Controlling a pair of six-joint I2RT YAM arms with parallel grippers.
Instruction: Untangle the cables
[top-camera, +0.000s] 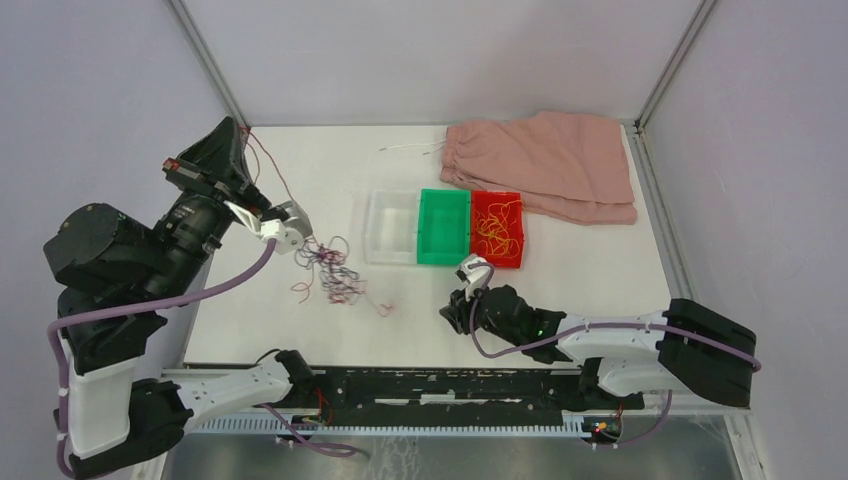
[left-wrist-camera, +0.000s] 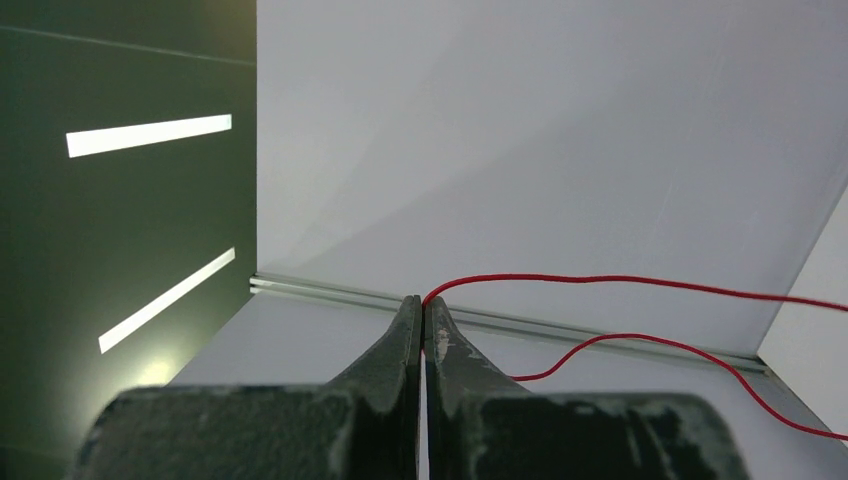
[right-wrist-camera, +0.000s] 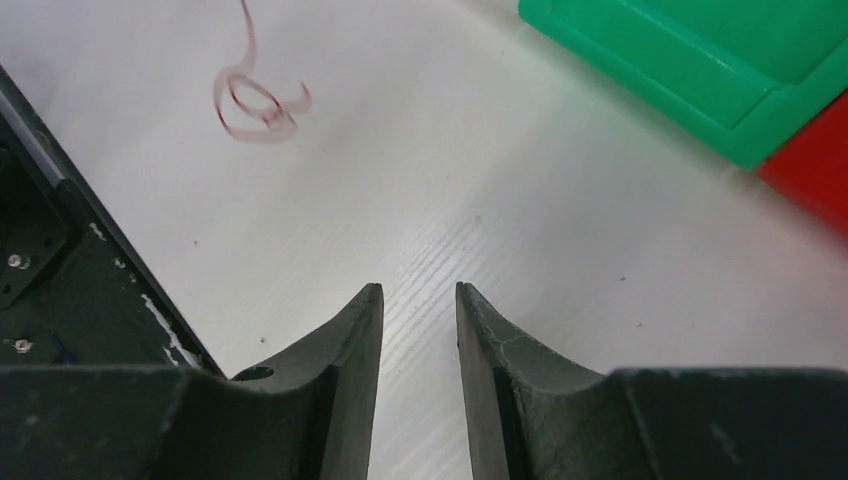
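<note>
My left gripper (left-wrist-camera: 422, 300) is raised at the back left of the table (top-camera: 330, 170), pointing at the wall, and is shut on a thin red cable (left-wrist-camera: 620, 280). From the left gripper (top-camera: 243, 130) that red cable (top-camera: 272, 165) runs down toward a loose clump of red and dark purple cables (top-camera: 330, 268) on the table. A small red curl (right-wrist-camera: 260, 100) lies apart, nearer the front. My right gripper (right-wrist-camera: 420, 290) hovers low over bare table in front of the bins, open with nothing between its fingers. In the top view the right gripper (top-camera: 475, 268) sits just before the green bin.
Three bins stand in a row: clear (top-camera: 391, 227), green (top-camera: 443, 227) and red (top-camera: 497, 230), the red one holding yellow-orange strands. A pink cloth (top-camera: 545, 165) with a white drawstring (top-camera: 410, 148) lies at the back right. The black front rail (right-wrist-camera: 60, 250) runs along the front of the table.
</note>
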